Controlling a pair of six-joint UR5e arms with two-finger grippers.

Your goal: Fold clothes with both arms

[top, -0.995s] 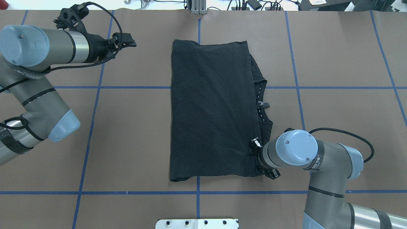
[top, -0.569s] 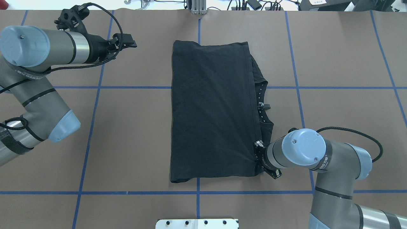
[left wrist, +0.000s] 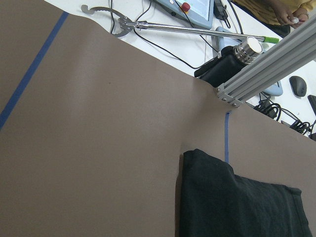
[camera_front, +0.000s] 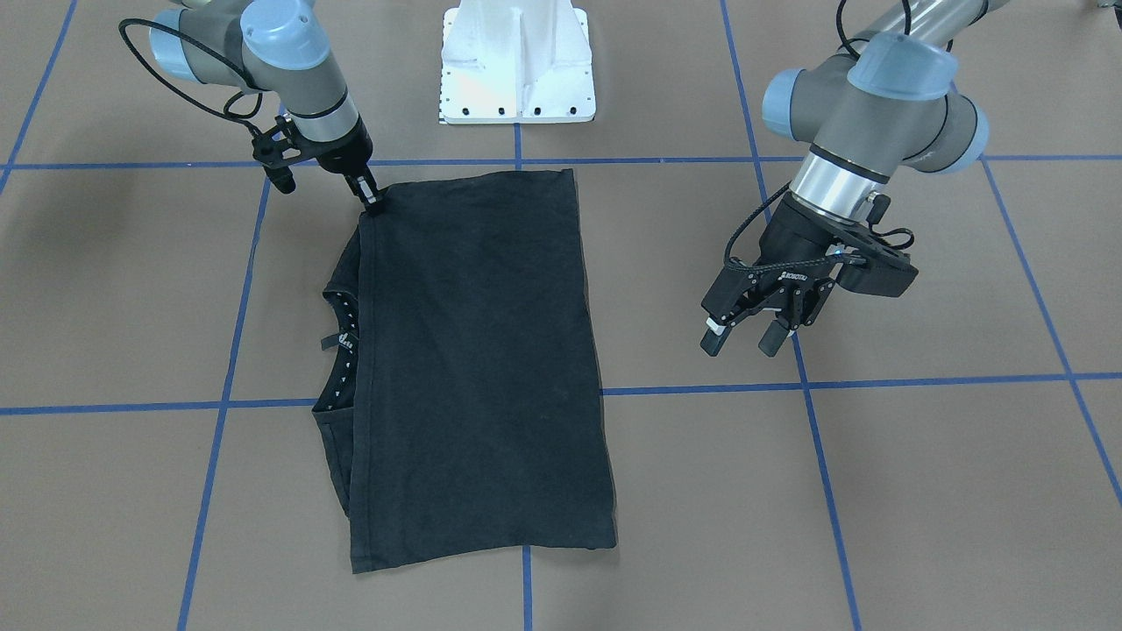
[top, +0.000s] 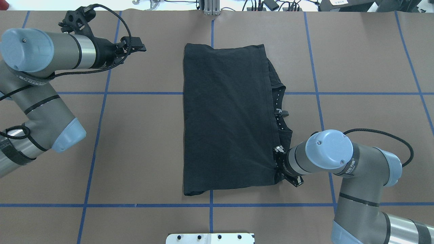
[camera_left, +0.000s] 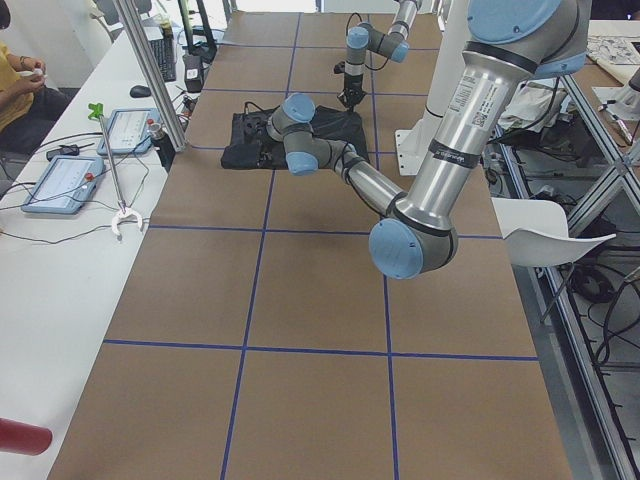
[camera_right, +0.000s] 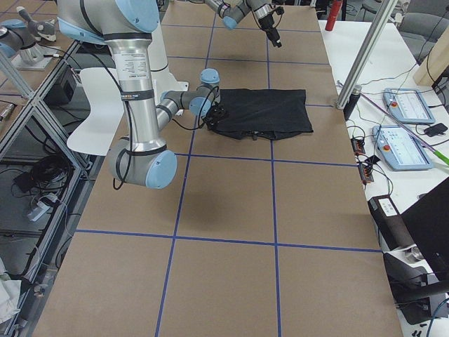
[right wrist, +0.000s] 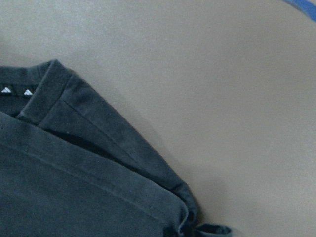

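There's the right gripper [camera_front: 372, 203] pinched tight on the robot-side corner of the folded black T-shirt [top: 227, 118] lying mid-bench, the left gripper [camera_front: 743, 337] hanging open and empty nearer the far edge: light, limp cloth, best taken by its doubled hem corners.

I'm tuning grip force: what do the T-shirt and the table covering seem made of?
The T-shirt looks like soft matte knit, probably cotton jersey: creases, stitched hems. The table covering is a matte brown sheet, perhaps paper: its far edge ripples.
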